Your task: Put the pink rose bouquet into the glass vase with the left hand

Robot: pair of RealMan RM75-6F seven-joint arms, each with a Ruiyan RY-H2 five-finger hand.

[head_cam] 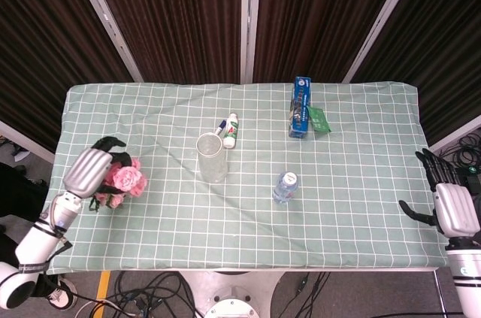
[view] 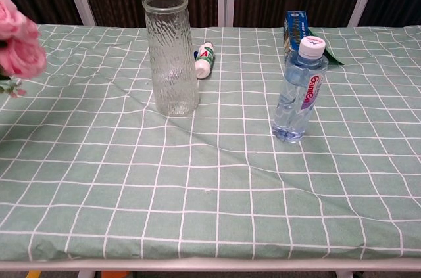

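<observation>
My left hand point(head_cam: 89, 170) grips the pink rose bouquet point(head_cam: 124, 181) and holds it in the air above the table's left side. In the chest view only the pink blooms point(view: 20, 45) show at the left edge, high above the cloth; the hand itself is out of that frame. The ribbed glass vase point(head_cam: 211, 157) point(view: 171, 54) stands upright and empty near the table's middle, well to the right of the bouquet. My right hand point(head_cam: 449, 205) hangs off the table's right edge, fingers spread, holding nothing.
A clear water bottle point(head_cam: 285, 186) point(view: 299, 91) stands right of the vase. A small white tube point(head_cam: 231, 131) point(view: 205, 60) lies behind the vase. A blue box point(head_cam: 301, 107) and a green packet point(head_cam: 319, 119) lie at the back right. A green checked cloth point(head_cam: 353, 205) covers the table.
</observation>
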